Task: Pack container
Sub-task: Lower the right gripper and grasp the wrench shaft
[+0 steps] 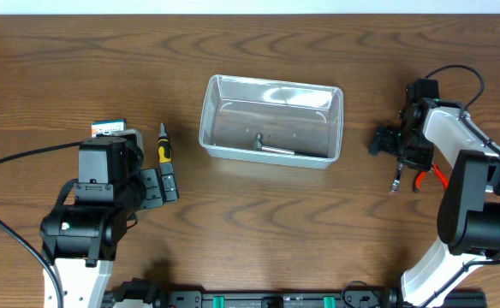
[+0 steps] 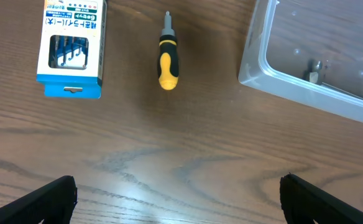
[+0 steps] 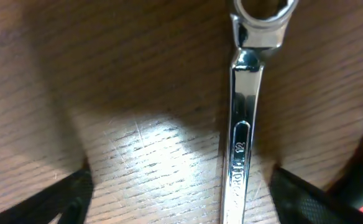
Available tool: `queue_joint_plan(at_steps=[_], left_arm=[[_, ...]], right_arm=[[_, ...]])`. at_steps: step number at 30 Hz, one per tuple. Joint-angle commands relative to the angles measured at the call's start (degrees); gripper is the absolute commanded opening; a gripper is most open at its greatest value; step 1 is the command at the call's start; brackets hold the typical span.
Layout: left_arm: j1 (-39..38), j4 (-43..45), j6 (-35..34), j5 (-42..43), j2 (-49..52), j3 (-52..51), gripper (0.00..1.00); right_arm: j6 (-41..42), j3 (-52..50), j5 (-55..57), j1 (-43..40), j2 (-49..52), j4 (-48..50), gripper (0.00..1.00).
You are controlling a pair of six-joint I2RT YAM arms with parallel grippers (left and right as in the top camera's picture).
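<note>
So: the container (image 1: 271, 83) is parked mid-table (image 1: 62, 51), its long side running left to right and its mouth facing up. Something long and metallic (image 1: 267, 147) can be seen on its floor near the front wall, possibly a small hammer. It's too unclear to be called for sure.

On the left side, the blue and white box (image 2: 69, 50) and the yellow-and-black screwdriver (image 2: 168, 59) are laid out beside each other. The left gripper (image 2: 178, 199) is held over bare wood short of them, spread wide, with nothing in it.

The action is on the right. The right gripper (image 3: 181, 190) is lowered over the wrench (image 3: 240, 124). Its fingers are spread apart with the shank between them, closer to one finger than the other, and nothing is clamped yet. The wrench's long axis is lined up with the wrist view, so it gets squeezed across its narrow width, which is what's wanted. A red-handled tool (image 1: 437, 175) is lying just beside it and could get nudged.

The container sits to the wrench's left, a fair way off. The right arm is clearly the nearer one, so a close, lift and leftward carry would be expected.
</note>
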Motion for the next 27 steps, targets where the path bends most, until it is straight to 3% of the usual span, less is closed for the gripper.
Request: queue_joint_plan(at_steps=[1, 11, 25, 27], left_arm=[[-0.09, -0.04, -0.90, -0.70, -0.02, 1.31, 0.98], [-0.09, -0.04, -0.87, -0.70, -0.02, 1.31, 0.98], [-0.09, -0.04, -0.87, -0.72, -0.04, 1.31, 0.98], [-0.09, -0.04, -0.87, -0.70, -0.02, 1.31, 0.98]], right_arm=[[-0.74, -1.84, 0.07, 0.22, 1.60, 0.39, 0.83], [-0.72, -1.84, 0.04, 0.24, 1.60, 0.31, 0.61], [-0.72, -1.84, -0.81, 0.22, 1.60, -0.07, 0.39], [-0.72, -1.84, -0.81, 0.22, 1.60, -0.07, 0.29]])
